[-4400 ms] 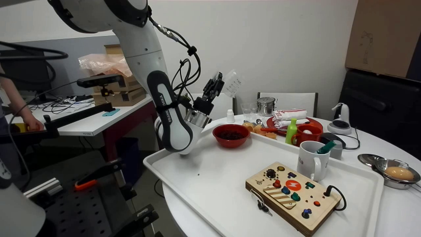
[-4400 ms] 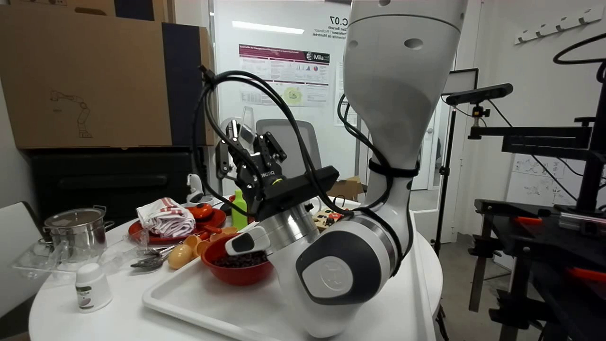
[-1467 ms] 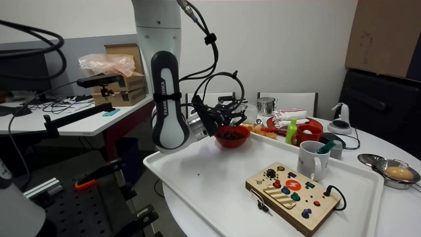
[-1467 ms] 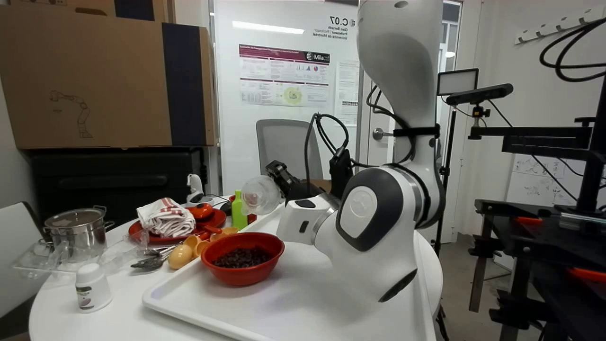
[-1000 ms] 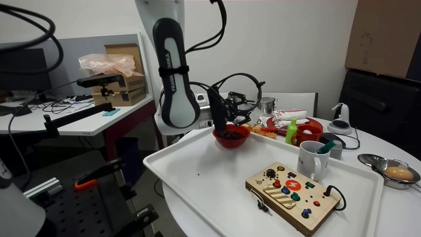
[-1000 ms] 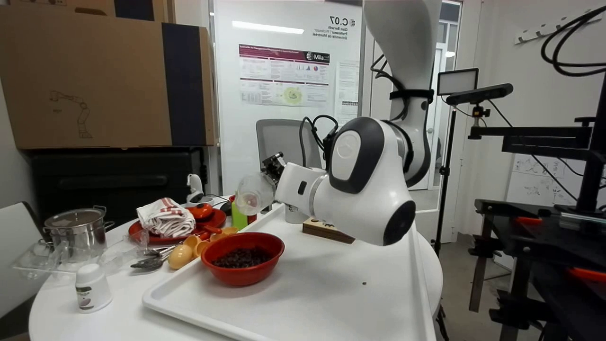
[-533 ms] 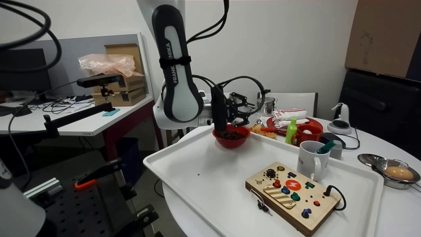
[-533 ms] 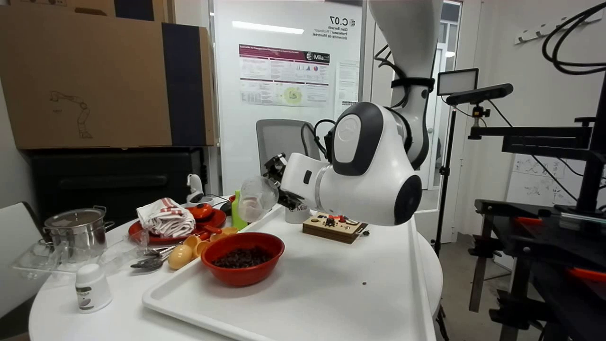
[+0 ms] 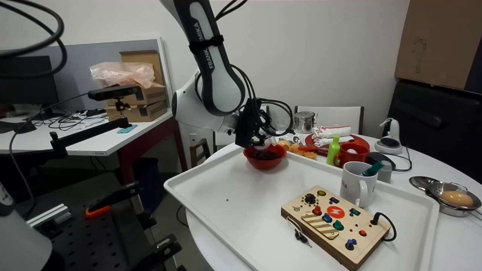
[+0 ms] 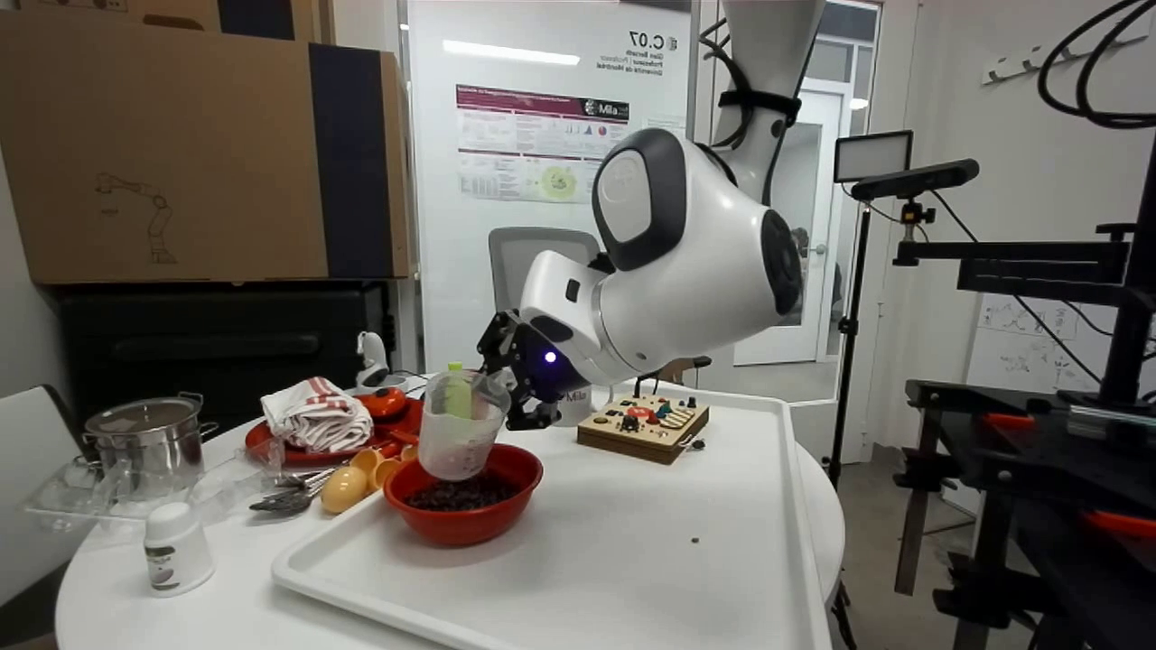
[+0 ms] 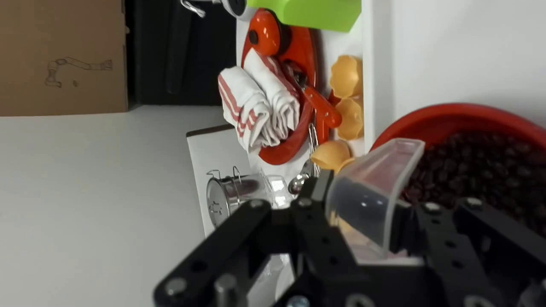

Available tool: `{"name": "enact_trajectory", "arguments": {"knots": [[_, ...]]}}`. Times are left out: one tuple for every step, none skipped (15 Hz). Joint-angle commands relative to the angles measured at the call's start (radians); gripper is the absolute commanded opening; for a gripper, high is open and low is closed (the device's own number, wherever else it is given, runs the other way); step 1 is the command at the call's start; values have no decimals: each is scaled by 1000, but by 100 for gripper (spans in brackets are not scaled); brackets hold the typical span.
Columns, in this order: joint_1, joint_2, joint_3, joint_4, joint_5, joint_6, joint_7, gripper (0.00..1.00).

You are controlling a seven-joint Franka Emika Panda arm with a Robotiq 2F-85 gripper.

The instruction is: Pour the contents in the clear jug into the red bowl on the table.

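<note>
The clear jug point(image 10: 462, 424) hangs close over the red bowl point(image 10: 465, 524), mouth up and leaning a little. My gripper point(image 11: 362, 204) is shut on its handle, one finger on each side. No dark stuff shows through the jug's wall in an exterior view; its inside is mostly hidden. Dark contents point(image 11: 473, 170) lie in the red bowl, which stands in a corner of the white tray on the table point(image 9: 459, 241). Whether the jug touches the bowl, I cannot tell.
On the tray point(image 10: 614, 560) are a wooden button box point(image 9: 335, 226), a white mug point(image 9: 357, 184) and a dark speck point(image 10: 695, 540). Past its rim stand eggshells point(image 11: 345, 76), a green bottle point(image 9: 333, 150), a red plate with a towel point(image 10: 316, 415) and a metal pot point(image 10: 149, 442).
Over the last second the jug has swung down toward the red bowl and turned from lying tilted to nearly upright. The arm's wrist has risen, with the gripper now pointing more downward.
</note>
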Motion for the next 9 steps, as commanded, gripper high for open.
{"name": "enact_trajectory", "arguments": {"knots": [[24, -35, -26, 52, 0, 171, 55, 10], [-104, -38, 97, 63, 0, 179, -16, 10], [-122, -40, 110, 78, 3, 212, -9, 10], [-155, -40, 128, 87, 4, 228, 2, 11], [-188, -42, 144, 92, 6, 236, 14, 10], [-216, -47, 154, 91, 7, 235, 22, 11], [-241, -54, 163, 90, 8, 232, 30, 10], [-261, -57, 168, 87, 7, 224, 34, 10], [-276, -61, 174, 82, 7, 209, 35, 10]]}}
